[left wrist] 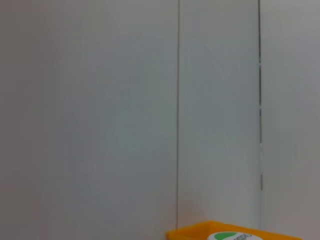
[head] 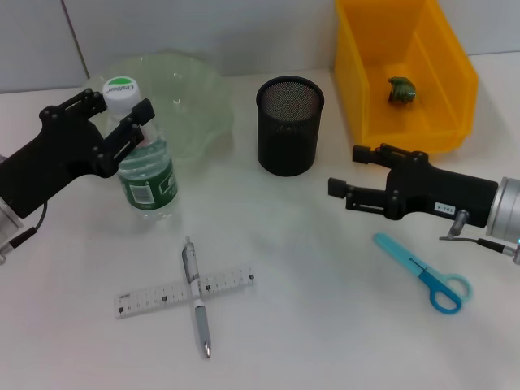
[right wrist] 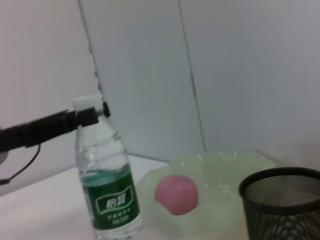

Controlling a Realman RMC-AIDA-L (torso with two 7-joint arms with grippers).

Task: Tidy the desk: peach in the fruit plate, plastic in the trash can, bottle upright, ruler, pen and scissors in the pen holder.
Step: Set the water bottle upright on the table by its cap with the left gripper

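Nearest us on the desk, the ruler (head: 185, 292) and the pen (head: 196, 296) lie crossed, the pen over the ruler, and off to our right the blue scissors (head: 426, 274) lie flat, all three still waiting for the pen holder (head: 289, 125). Just beyond the scissors our right gripper (head: 345, 171) hangs over bare table with its jaws apart, holding nothing. On the left, our left gripper (head: 122, 115) has its fingers closed round the neck of the bottle (head: 145, 166), just under the white cap; the bottle is upright, being set down on the table beside the fruit plate (head: 203, 101). We judge the bottle step is the one in hand and nearly done. Farther back, the peach (right wrist: 176, 194) already sits in the plate, and the crumpled plastic (head: 401, 90) lies in the yellow trash can (head: 445, 65). Next, once the bottle is down, we would open the left fingers and draw away without tipping it, then turn to the stationery; the pen, lying on top, looks the easiest first pick.
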